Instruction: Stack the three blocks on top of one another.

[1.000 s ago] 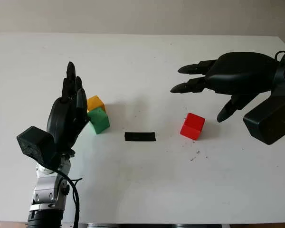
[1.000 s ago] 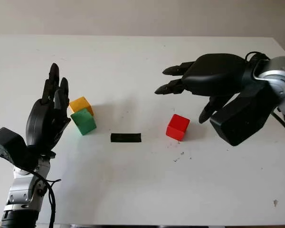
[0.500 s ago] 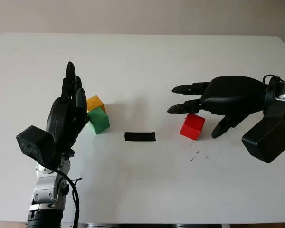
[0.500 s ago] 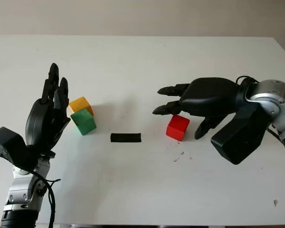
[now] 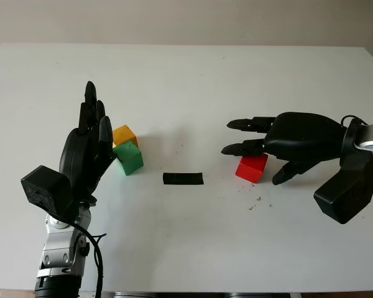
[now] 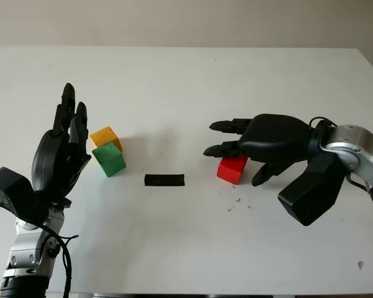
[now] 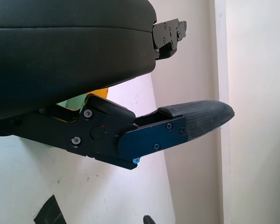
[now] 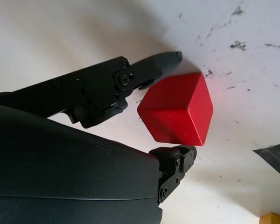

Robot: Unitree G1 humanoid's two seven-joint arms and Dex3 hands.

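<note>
A red block (image 5: 252, 167) sits on the white table right of centre. My right hand (image 5: 255, 155) hangs low over it, open, with two fingers (image 5: 242, 148) past its far-left side and the thumb (image 5: 280, 178) on its right. In the right wrist view the red block (image 8: 177, 109) lies between a fingertip and the thumb, still on the table. A green block (image 5: 130, 158) and a yellow block (image 5: 125, 134) stand touching each other at the left. My left hand (image 5: 87, 149) is held upright and open just left of them.
A strip of black tape (image 5: 183, 179) lies on the table (image 5: 186, 81) between the green and red blocks. Small dark specks (image 5: 258, 202) mark the surface near the red block. Bare table stretches behind and in front of the blocks.
My right hand has come straight down, from above the red block to low around it. The left hand and the blocks have not moved.
</note>
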